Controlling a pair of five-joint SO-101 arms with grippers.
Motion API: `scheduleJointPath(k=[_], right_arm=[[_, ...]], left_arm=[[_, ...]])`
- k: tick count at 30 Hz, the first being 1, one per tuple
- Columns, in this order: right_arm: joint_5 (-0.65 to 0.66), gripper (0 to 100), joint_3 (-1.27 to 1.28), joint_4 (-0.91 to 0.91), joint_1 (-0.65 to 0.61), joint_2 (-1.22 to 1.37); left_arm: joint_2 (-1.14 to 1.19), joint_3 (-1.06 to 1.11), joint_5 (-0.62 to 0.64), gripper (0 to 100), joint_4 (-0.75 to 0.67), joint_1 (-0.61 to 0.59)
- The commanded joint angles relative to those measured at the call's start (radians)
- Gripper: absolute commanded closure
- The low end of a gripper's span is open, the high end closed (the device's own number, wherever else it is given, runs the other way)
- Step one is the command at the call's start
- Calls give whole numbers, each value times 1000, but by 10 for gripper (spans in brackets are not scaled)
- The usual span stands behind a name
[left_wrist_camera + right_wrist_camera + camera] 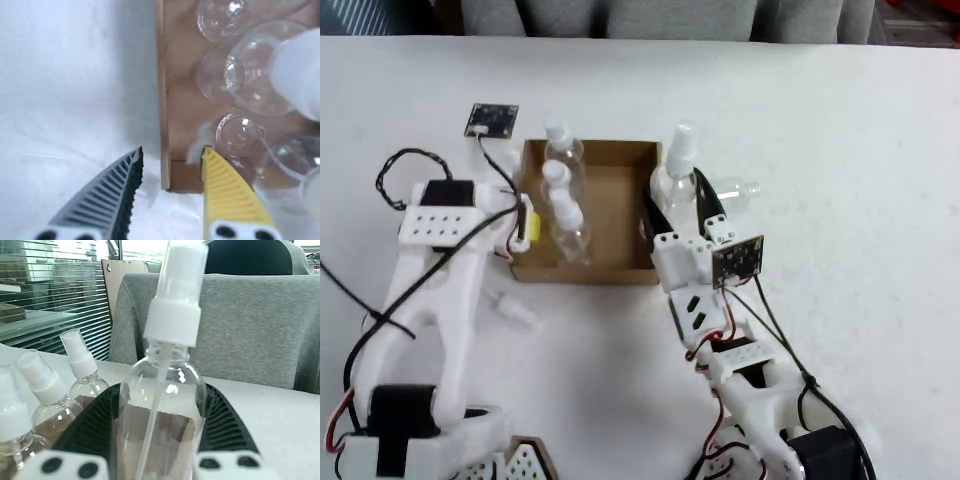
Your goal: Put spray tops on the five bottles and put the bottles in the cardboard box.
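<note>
Step in hand: boxing bottle four. The right gripper [161,410] has its black fingers clamped round the body of a capped bottle [676,175]. It holds the bottle upright just at the right wall of the cardboard box [605,147], seemingly on the outer side. Three bottles [563,190] with tops on stand in the box along its left side.

The left gripper [172,150] is spread wide with nothing in it. It straddles the box's left wall near a corner, grey finger outside, yellow finger inside (not pinching, gaps on both sides). A fifth bottle [732,190] lies on its side on the table [840,150] just beyond the right gripper and looks uncapped. A loose spray top [513,308] lies beside the left arm.

To do it well:
- Lift until the base clears the wall, then carry over the bare right half of the box floor.
- Lower upright and release only once the base sits flat.
- Stay off the standing three, which would likely topple.
- The left gripper could pinch the wall to stop the box sliding.
- Clear plastic probably slips, so grip firmly.
</note>
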Motion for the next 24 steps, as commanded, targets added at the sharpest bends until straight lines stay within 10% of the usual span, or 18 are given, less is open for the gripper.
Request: scheduleJointPath(k=[1, 10, 24], right_arm=[[-11, 983, -6, 1, 7, -31], [-11, 983, -6, 1, 7, -31], [-12, 983, -17, 1, 5, -30]], left_arm=[[-131, -38, -17, 813, 55, -13], [-361, 29, -26, 972, 144, -12], [-819, 554, -121, 979, -126, -71]])
